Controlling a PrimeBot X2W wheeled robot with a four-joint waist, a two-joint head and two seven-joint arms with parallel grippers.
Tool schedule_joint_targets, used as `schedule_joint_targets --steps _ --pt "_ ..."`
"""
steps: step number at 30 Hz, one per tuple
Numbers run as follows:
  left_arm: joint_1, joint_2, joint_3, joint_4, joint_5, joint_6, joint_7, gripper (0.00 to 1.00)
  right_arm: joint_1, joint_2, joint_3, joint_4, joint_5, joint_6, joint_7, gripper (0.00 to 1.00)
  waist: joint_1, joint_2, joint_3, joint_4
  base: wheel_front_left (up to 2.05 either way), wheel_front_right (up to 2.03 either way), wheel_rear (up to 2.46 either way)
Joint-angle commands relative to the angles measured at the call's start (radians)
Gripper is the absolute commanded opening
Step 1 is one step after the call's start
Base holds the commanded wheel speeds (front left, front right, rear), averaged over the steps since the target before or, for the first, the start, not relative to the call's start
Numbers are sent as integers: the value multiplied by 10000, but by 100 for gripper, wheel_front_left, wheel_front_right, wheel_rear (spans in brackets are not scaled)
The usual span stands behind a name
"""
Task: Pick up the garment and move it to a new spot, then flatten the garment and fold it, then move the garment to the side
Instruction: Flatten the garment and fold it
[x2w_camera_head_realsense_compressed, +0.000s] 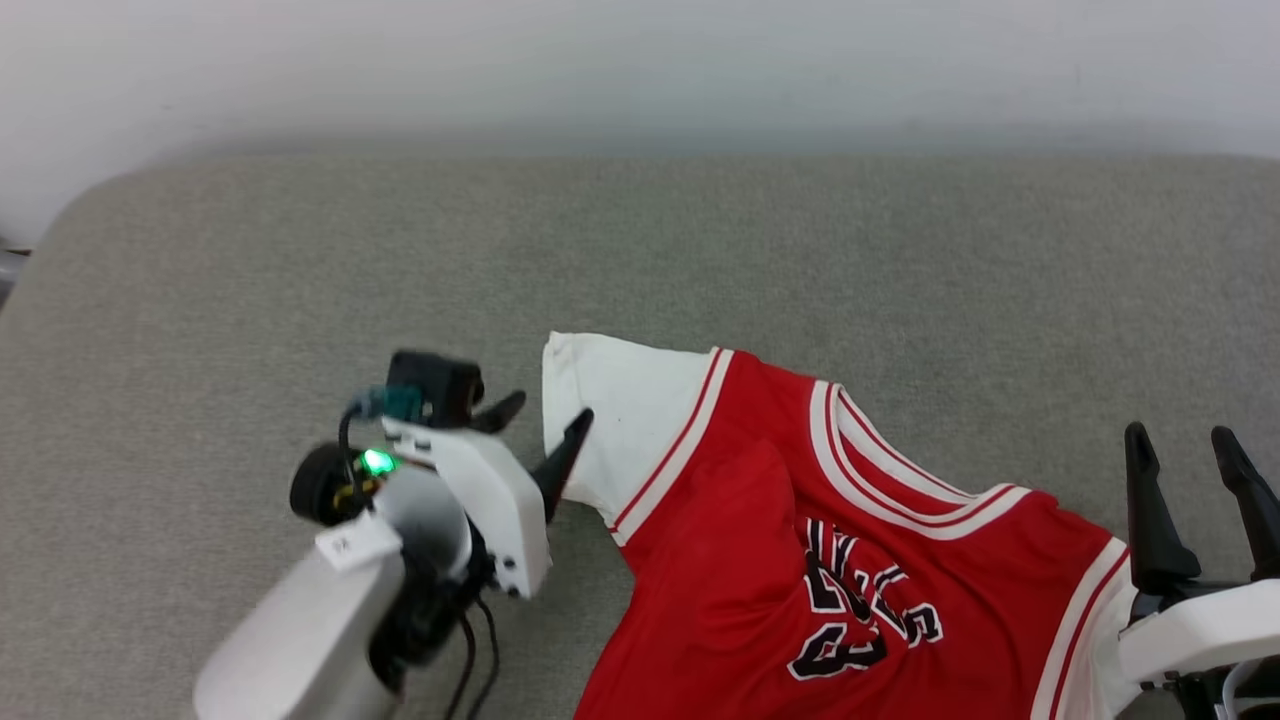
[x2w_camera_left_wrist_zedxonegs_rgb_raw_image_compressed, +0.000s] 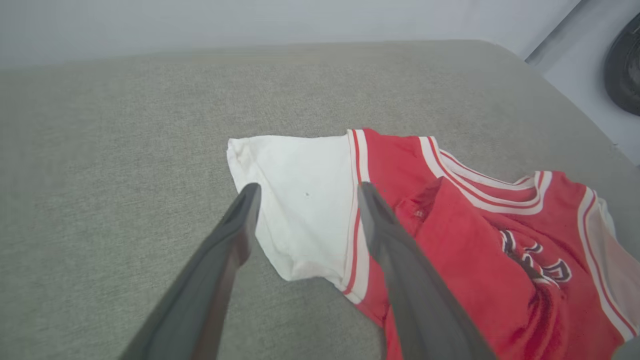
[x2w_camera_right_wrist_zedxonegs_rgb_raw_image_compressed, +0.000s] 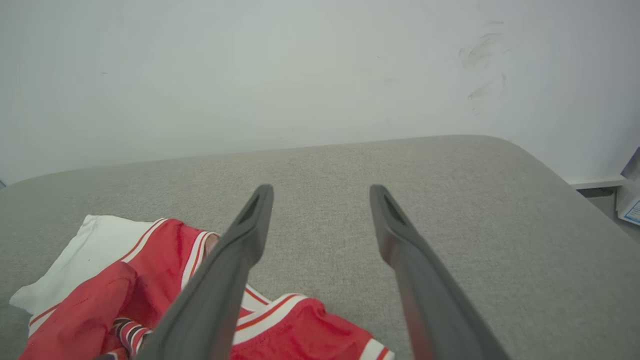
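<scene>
A: Biggest first, quick.
B: Grey fabric pad (x2w_camera_head_realsense_compressed: 640, 250), rounded corners, across most of the head view. Pale wall (x2w_camera_head_realsense_compressed: 640, 60) behind.
A: Task thing?
B: Garment (x2w_camera_head_realsense_compressed: 760, 560) — red jersey, on the pad near the front edge, right of centre in the head view. Rumpled, not flat. Red fold bunched over the chest. Collar trim, red-white stripes, toward the far side.
A: Arms?
B: Left gripper (x2w_camera_head_realsense_compressed: 552, 408) at lower left, on a pale forearm with a green light at the wrist. Jaws spread wide, pinching nothing. Aimed at the garment's left end, one fingertip over the cloth edge. Well above, not touching.
A: Other one?
B: Right gripper (x2w_camera_head_realsense_compressed: 1178, 435) at lower right, fingers pointing up the view, just beside the garment's right end. Jaws parted wide too, empty. Right wrist view: bare pad between the fingers, red cloth low on the left.
A: Small stuff?
B: White sleeve (x2w_camera_head_realsense_compressed: 620, 420), spread fairly flat, framed between the two left fingers in the left wrist view. Black white-outlined lettering (x2w_camera_head_realsense_compressed: 860, 620) — twisted by the folds, hard to read.
</scene>
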Motion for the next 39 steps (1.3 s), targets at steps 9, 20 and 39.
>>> schedule_joint_targets --steps 9,20,39 --pt "-2222 192 -61 2269 -360 -624 1787 100 -491 18 319 348 218 -10 -307 100 -1 0 1041 -935 0 0 0" --pt "-3722 -146 -984 5422 -256 -1500 3749 100 -880 18 545 981 475 -11 -763 100 -1 0 1762 -1340 0 0 0" --pt "-4082 -281 -1131 6800 164 -1397 1220 0 -809 18 47 1386 540 -11 -572 100 -1 0 1253 -1160 0 0 0"
